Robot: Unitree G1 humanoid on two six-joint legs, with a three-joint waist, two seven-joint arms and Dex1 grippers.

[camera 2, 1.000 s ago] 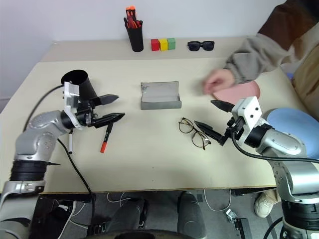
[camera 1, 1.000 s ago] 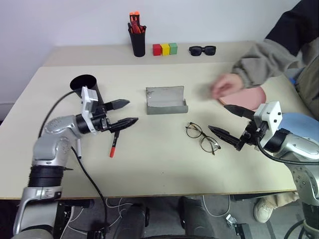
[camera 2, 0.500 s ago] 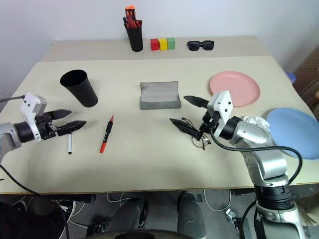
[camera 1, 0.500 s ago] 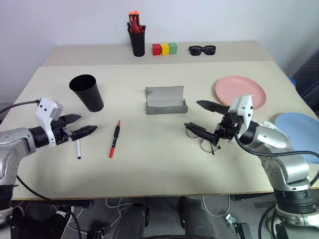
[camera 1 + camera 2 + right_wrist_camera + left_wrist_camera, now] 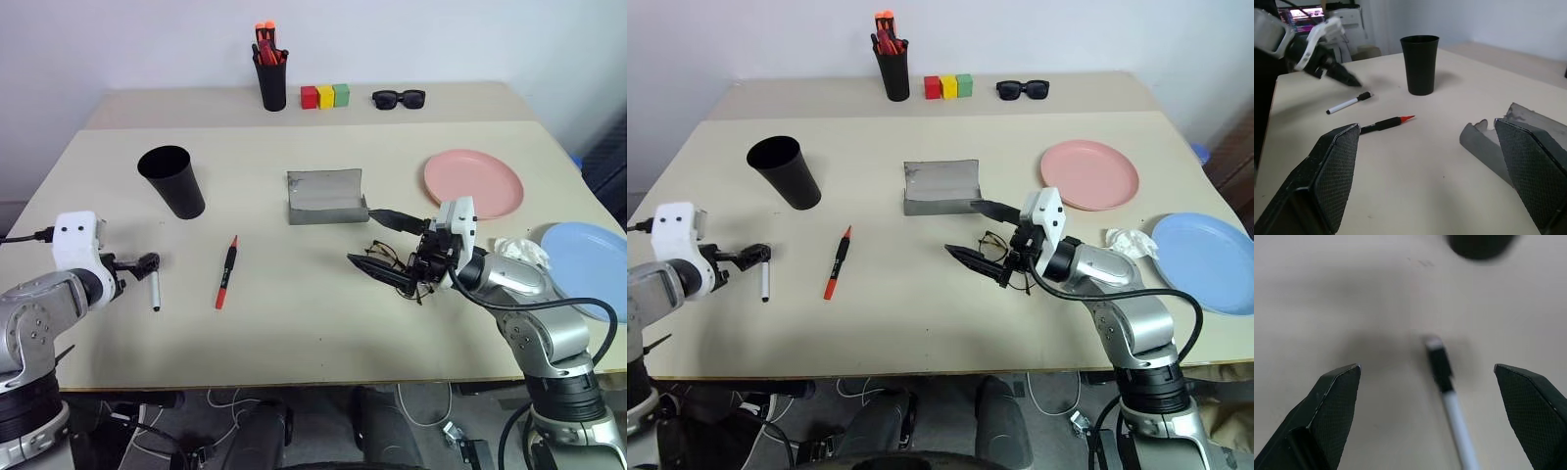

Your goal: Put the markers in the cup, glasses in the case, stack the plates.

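We think the marker step comes first, because our wide-open, empty left gripper sits over the white marker, and must close gently next.

Bright, even light — soft shadows
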